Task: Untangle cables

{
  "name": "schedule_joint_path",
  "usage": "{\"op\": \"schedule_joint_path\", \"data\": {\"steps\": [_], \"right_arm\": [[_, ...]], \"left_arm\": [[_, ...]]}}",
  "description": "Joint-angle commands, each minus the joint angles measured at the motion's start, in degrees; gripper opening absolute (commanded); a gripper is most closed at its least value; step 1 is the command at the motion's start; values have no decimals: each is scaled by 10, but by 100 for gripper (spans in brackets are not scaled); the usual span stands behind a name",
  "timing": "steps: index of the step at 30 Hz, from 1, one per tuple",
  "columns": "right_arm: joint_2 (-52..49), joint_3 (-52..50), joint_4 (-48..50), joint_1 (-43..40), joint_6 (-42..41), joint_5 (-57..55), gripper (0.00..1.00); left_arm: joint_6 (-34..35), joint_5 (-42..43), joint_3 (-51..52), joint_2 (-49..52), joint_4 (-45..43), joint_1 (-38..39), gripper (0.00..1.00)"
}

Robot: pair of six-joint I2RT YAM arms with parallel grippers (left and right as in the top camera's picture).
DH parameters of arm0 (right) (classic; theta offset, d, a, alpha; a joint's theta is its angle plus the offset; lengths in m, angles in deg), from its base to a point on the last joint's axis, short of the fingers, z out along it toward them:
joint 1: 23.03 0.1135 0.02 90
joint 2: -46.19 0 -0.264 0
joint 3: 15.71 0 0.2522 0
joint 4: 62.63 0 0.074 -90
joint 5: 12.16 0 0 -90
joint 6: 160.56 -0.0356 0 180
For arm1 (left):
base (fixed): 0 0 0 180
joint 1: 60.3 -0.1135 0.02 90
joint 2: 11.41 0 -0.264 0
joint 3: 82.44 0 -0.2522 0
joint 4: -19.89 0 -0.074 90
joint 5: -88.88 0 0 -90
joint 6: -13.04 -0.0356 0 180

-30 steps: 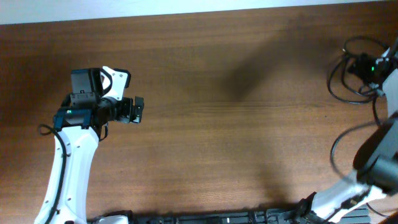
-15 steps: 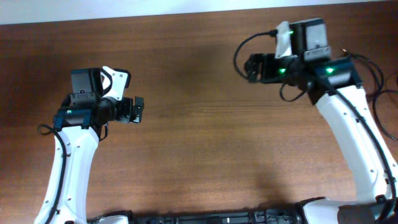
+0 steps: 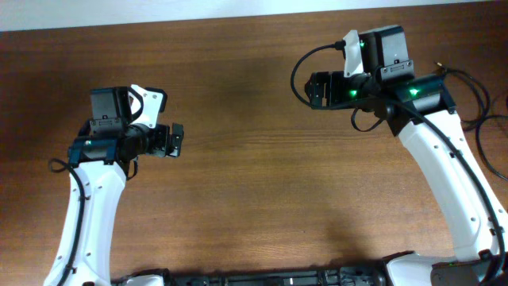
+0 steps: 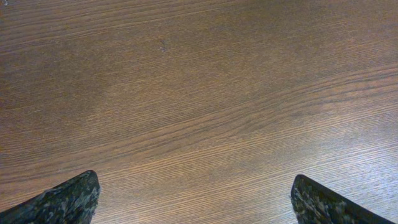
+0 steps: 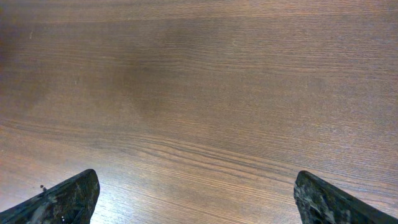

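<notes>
Cables (image 3: pixel 482 95): thin blk loops, rt side

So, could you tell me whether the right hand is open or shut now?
Open: in its wrist view the right hand has fingertips at opposite lower corners, only bare table between them.

Overhead: I look straight down on the table (image 3: pixel 254 199) from well above; left gripper (image 3: pixel 175 141) and right gripper (image 3: pixel 315 87) both in frame, facing each other. Left wrist: close over the wood, angled down, its fingertips (image 4: pixel 65 199) in the bottom corners. Right wrist: same setup, fingertips (image 5: pixel 62 199) likewise. All three share bare tabletop between the arms.
</notes>
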Motion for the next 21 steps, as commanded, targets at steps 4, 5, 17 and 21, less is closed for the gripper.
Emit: {"op": "schedule_joint_path", "data": {"steps": [4,5,17,21], "right_arm": [[-1,5,-1,3,5,3,99],[-1,5,-1,4,5,3,99],[-1,5,-1,4,5,3,99],[-1,5,-1,3,5,3,99]], "left_arm": [[-9,-7,-3,-9,1,-3,99],[-9,-7,-3,-16,2,-3,99],[-9,24,440,-360,-494,6,99],[-9,17,519,-475,-563,6,99]]}}
